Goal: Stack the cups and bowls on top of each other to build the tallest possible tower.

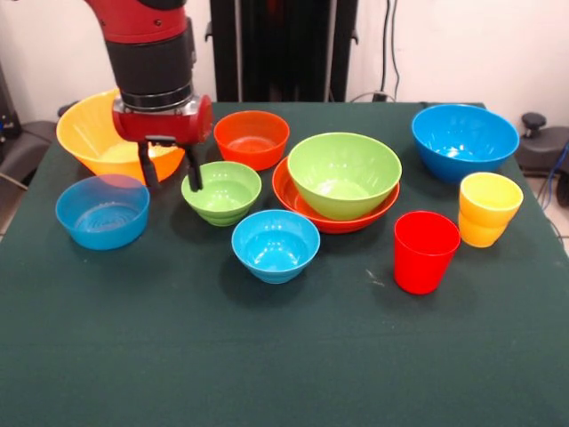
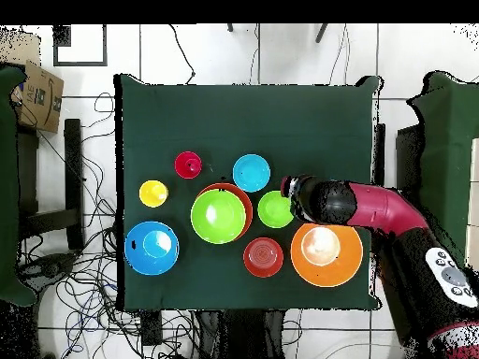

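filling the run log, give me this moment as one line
gripper: open, beside small green bowl | large green bowl nested in red-orange bowl | cups unstacked

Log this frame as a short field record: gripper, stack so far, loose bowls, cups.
gripper: gripper, fingers open, over the small green bowl's rim
stack so far: large green bowl nested in a red-orange bowl; nothing taller
loose bowls: orange-yellow bowl, translucent blue bowl, small red-orange bowl, small blue bowl, large blue bowl
cups: red cup, yellow cup, upright, apart
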`<state>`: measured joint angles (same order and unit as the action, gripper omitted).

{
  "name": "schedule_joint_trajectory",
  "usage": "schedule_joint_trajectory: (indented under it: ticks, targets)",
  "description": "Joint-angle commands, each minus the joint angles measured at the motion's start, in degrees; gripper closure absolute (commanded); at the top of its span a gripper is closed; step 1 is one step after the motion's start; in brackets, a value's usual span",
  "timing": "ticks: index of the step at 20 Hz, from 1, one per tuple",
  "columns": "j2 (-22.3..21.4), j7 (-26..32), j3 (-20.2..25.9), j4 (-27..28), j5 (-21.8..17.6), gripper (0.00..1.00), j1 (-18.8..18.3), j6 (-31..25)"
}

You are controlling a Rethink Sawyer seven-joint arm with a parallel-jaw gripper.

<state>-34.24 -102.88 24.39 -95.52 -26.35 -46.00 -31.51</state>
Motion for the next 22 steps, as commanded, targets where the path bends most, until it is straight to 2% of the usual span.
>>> schedule_joint_trajectory:
  ticks: [1,15,22]
  targets:
    - [2.2,15.4,3.5,4.4,-6.1,0.0,-1.4,-6.3]
    - [4.5,15.5,4.0,5.2,-9.6,0.0,-2.8,-6.6]
    - [7.4,14.4,3.4,4.5,-13.3,0.0,-4.4,-2.9]
